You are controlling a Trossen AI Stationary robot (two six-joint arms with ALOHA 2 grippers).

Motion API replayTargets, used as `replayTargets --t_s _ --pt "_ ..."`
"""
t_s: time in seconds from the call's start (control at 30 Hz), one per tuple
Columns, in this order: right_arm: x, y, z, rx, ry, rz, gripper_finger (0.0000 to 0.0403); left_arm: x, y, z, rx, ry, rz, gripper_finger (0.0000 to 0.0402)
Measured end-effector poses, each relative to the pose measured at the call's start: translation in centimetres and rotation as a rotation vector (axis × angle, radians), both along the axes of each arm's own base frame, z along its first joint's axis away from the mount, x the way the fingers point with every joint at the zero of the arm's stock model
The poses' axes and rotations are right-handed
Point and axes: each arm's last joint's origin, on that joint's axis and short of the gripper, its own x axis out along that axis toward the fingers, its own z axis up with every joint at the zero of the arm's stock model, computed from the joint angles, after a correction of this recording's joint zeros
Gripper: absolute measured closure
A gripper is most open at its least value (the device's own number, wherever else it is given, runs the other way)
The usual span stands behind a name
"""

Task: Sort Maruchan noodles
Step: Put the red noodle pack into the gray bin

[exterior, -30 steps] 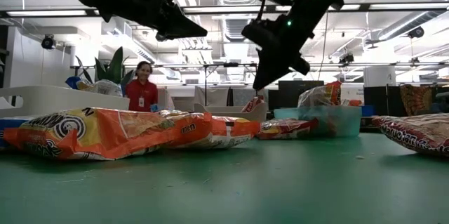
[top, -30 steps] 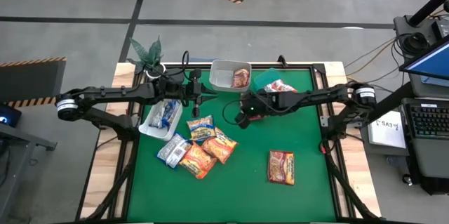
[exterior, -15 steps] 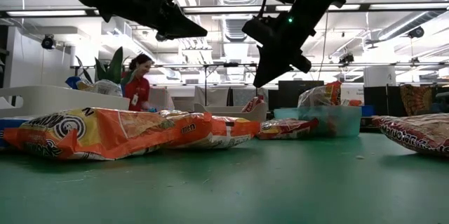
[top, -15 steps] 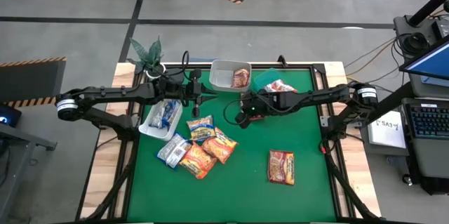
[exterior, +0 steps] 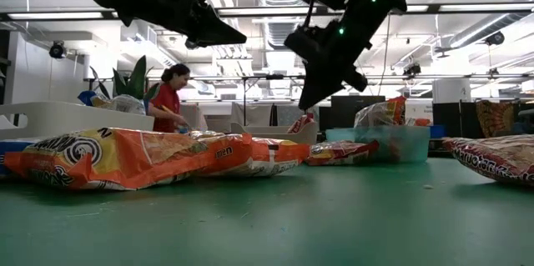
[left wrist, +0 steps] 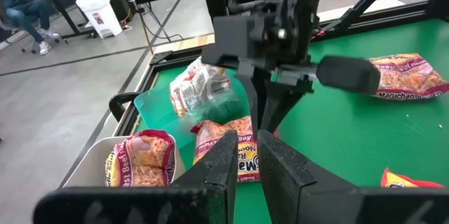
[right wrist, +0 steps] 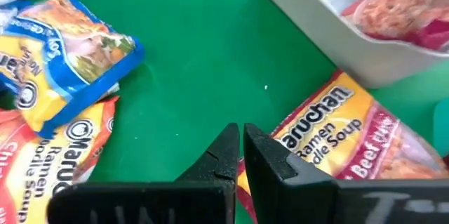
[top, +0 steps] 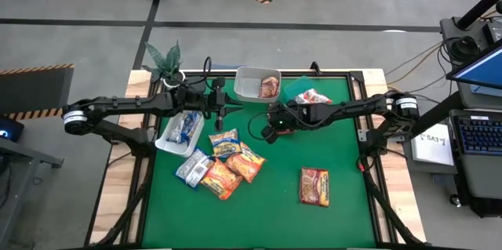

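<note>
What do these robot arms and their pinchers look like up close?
Two slim black jointed arms, each with a silver-white collar near its base and thin black cables along it. The left gripper and right gripper each end in two flat, tapering black fingers; small green lights glow on the right wrist.

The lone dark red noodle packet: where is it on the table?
In the high view, the dark red packet lies alone on the right, apart from the orange packets.

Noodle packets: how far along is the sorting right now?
Done: blue packets lie in the left white tub, a dark red one in the far white tub, and another packet in the teal tub.
In hand: nothing. The right gripper, shut, hovers over a beef packet; the left gripper is empty.
Left: the loose pile and a lone red packet.
</note>
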Motion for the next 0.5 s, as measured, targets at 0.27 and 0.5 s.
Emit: replayTargets --t_s 0.27,0.5 --pt "0.5 -0.1 -1.7 0.005 0.046 0.000 0.0390 0.0 0.0 -0.1 -0.002 0.007 0.000 0.0363" --pt "0.4 0.1 -1.3 0.054 0.032 0.029 0.0390 0.0 0.0 -0.1 -0.004 0.009 0.000 0.0363"
